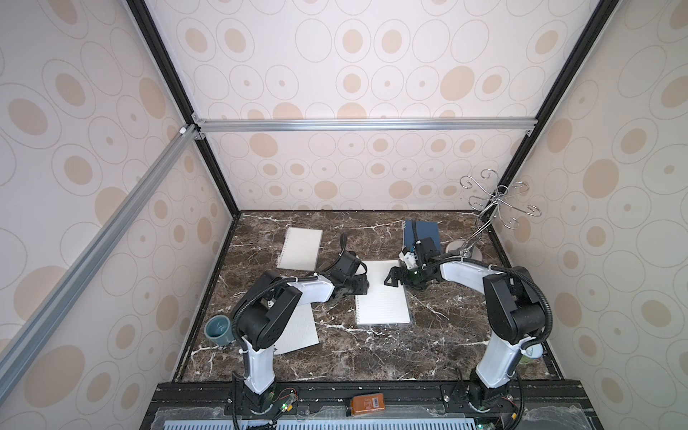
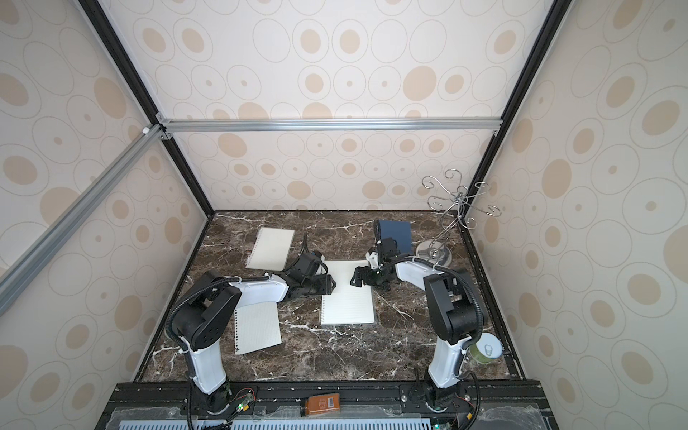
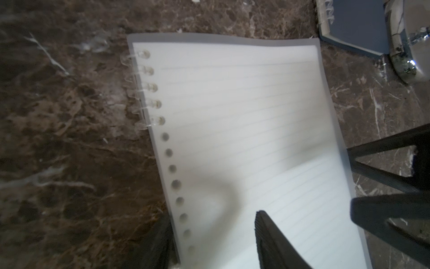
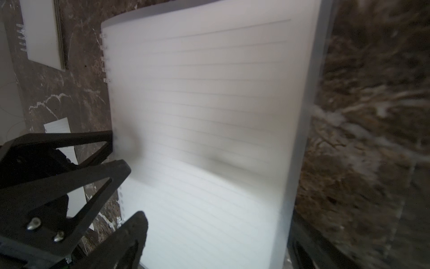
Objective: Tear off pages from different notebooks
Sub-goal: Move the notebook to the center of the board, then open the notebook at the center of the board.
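A larger white lined notebook (image 1: 383, 301) (image 2: 348, 301) lies mid-table. The lower holes of its top page (image 3: 244, 111) sit free of the spiral. My left gripper (image 1: 363, 286) (image 3: 211, 219) is open and straddles that punched edge, one finger on the paper and one at the marble side. Over the notebook's far end my right gripper (image 1: 391, 277) (image 4: 216, 233) is open wide, the sheet (image 4: 209, 104) spanning its gap. A dark-blue notebook (image 1: 428, 232) lies back right and a small white notebook (image 1: 301, 248) back left. One loose page (image 2: 257, 327) lies by the left arm.
A chrome hook stand (image 1: 465, 249) stands at the back right beside the blue notebook. A teal cup (image 1: 219, 328) sits at the left wall, a green can (image 2: 486, 352) by the right arm's base. An orange box (image 1: 368, 405) rests on the front rail.
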Motion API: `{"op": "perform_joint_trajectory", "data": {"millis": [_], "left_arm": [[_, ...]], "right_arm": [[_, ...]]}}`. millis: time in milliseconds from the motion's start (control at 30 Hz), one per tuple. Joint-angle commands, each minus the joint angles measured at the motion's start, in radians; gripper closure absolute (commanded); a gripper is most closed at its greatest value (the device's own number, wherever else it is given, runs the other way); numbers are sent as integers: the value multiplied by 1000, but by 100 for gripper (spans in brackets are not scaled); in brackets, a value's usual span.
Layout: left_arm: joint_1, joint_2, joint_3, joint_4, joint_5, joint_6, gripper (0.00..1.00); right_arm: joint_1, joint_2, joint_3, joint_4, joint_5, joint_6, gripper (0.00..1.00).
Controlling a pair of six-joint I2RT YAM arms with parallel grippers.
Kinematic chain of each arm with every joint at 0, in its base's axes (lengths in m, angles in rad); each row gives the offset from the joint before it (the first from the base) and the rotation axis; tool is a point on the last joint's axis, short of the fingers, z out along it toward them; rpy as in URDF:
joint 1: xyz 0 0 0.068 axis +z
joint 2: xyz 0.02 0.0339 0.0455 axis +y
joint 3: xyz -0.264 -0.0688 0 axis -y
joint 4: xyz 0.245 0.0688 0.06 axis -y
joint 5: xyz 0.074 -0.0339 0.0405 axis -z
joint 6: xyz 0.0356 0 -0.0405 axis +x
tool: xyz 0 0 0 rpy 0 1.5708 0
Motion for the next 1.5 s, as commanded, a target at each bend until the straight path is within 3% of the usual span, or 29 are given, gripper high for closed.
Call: {"op": "perform_joint_trajectory", "data": {"millis": [0, 367, 1467], "left_arm": [[-2, 17, 22, -50, 25, 15, 43], [-2, -24, -38, -21, 36, -19, 43], [-3, -19, 0, -42, 39, -1, 43]], "right_arm": [[9, -34, -19, 8, -64, -10, 7], [10, -66, -5, -37, -52, -21, 8], [11, -210, -133, -39, -59, 17, 9]]}}
